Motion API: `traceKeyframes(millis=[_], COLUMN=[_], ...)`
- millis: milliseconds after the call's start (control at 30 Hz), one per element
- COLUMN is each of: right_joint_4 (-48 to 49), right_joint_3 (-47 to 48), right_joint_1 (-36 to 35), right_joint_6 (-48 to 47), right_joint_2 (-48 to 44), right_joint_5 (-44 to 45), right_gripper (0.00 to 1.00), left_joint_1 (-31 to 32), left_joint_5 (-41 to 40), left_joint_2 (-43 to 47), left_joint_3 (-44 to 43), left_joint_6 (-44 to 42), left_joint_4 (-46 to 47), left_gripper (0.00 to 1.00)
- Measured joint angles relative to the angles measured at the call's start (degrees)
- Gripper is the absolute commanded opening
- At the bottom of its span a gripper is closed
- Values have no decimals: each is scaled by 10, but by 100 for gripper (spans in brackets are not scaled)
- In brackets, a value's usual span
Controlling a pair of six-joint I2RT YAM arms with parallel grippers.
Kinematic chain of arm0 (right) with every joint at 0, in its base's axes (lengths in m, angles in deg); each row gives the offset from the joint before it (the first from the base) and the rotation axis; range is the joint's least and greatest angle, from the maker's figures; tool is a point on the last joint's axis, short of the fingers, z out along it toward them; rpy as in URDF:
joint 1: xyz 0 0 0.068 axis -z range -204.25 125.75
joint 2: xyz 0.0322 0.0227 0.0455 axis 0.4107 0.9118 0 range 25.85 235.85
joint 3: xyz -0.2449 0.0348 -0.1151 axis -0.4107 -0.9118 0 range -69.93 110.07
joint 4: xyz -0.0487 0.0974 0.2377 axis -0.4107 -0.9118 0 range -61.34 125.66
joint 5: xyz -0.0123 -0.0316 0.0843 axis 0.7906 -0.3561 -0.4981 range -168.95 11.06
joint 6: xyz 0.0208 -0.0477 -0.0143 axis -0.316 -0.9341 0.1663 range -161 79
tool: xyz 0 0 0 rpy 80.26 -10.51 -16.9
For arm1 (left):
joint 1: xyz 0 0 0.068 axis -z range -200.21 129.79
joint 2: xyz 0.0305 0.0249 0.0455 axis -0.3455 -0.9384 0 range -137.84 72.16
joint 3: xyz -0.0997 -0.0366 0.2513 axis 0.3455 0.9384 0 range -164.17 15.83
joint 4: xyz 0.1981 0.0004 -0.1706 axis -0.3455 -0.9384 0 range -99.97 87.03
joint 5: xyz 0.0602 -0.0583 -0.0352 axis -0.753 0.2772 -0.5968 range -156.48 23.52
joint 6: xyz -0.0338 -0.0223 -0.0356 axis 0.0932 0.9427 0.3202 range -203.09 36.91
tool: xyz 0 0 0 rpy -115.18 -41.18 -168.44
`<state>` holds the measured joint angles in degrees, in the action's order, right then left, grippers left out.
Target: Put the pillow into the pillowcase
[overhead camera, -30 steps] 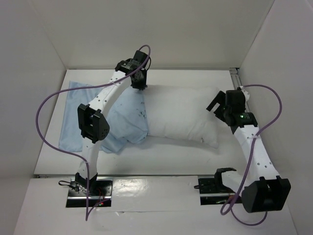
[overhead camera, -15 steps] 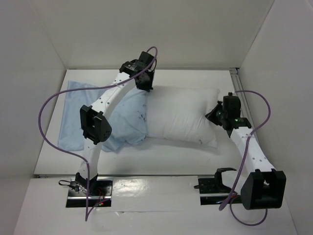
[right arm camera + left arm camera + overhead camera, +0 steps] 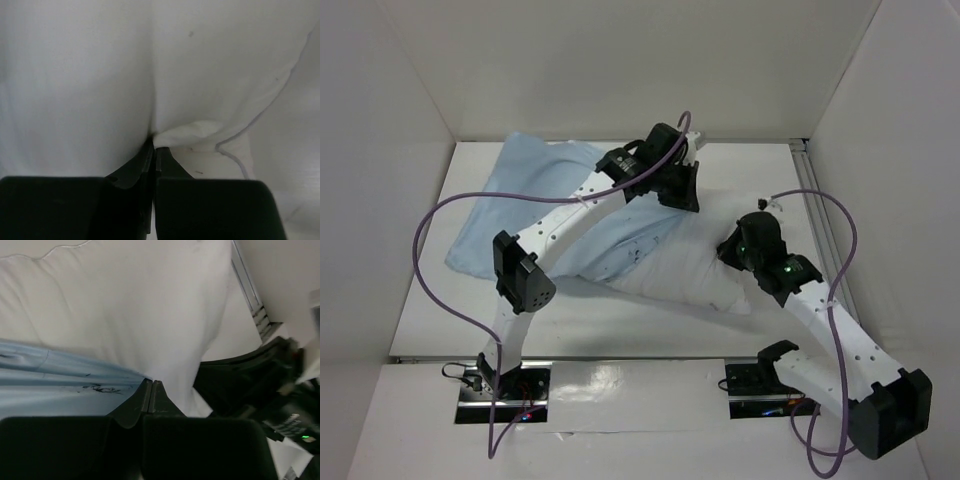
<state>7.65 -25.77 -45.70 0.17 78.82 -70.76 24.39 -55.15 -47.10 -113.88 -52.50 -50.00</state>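
Across the middle of the white tabletop lies the plump white rectangular fabric pillow, its left part overlaid by the thin, wrinkled pale-blue fabric pillowcase. At the pillow's far edge, the left gripper is pinched tight on the pillowcase's hem. At the pillow's right end, the right gripper is clamped on a fold of the pillow's cloth.

Matt white cloth pillow, thin wrinkled pale-blue cloth pillowcase, smooth white table
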Motion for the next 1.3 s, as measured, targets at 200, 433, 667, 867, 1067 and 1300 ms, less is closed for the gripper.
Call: traceKeyframes(millis=[200, 433, 667, 867, 1067, 1300], right_joint_4=[-31, -36, -29, -31, -31, -40], right_joint_3=[-47, -39, 2, 2, 7, 40], right_joint_1=[-17, 42, 124, 179, 197, 204], right_joint_6=[31, 14, -25, -49, -68, -91], right_joint_2=[-26, -7, -6, 1, 5, 19], right_joint_5=[55, 40, -1, -53, -79, -96], right_gripper=[0, 0, 0, 26, 80, 94], left_joint_1=[21, 25, 52, 31, -3, -2], left_joint_5=[-11, -111, -249, -409, -467, -446], left_joint_2=[4, 12, 87, 288, 404, 383], left_joint_3=[23, 29, 64, 294, 584, 729], left_joint_6=[29, 2, -50, -49, -17, -4], left_joint_4=[40, 17, -26, 14, 90, 191], left_gripper=[5, 77, 80, 76, 82, 80])
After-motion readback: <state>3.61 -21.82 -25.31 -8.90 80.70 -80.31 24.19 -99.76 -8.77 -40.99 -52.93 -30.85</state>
